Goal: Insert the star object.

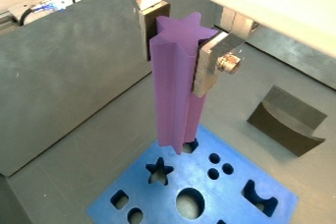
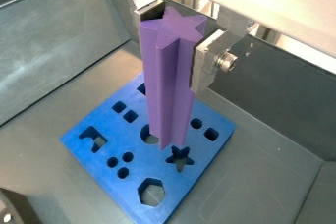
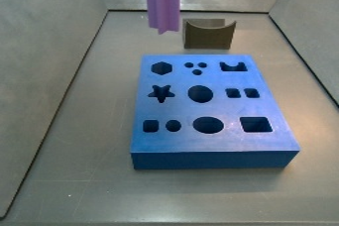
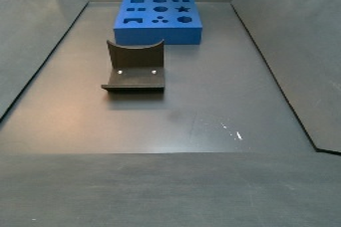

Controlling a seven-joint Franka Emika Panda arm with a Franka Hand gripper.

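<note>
My gripper (image 1: 180, 56) is shut on the star object (image 1: 175, 90), a long lilac bar with a star-shaped end, and holds it upright by its upper part. It shows in both wrist views (image 2: 168, 81). One silver finger (image 1: 210, 66) presses its side. In a side view only the bar's lower part (image 3: 161, 0) hangs in from above, clear of the blue block (image 3: 212, 106); the gripper is out of that view. The block's star hole (image 1: 159, 171) lies just beside the bar's lower end in both wrist views (image 2: 180, 155), and shows in both side views (image 3: 162, 94).
A dark olive-brown notched block (image 3: 208, 34) stands on the floor behind the blue block, also seen in a side view (image 4: 134, 67). Grey walls (image 3: 79, 61) enclose the bin. The blue block (image 4: 160, 20) has several other shaped holes.
</note>
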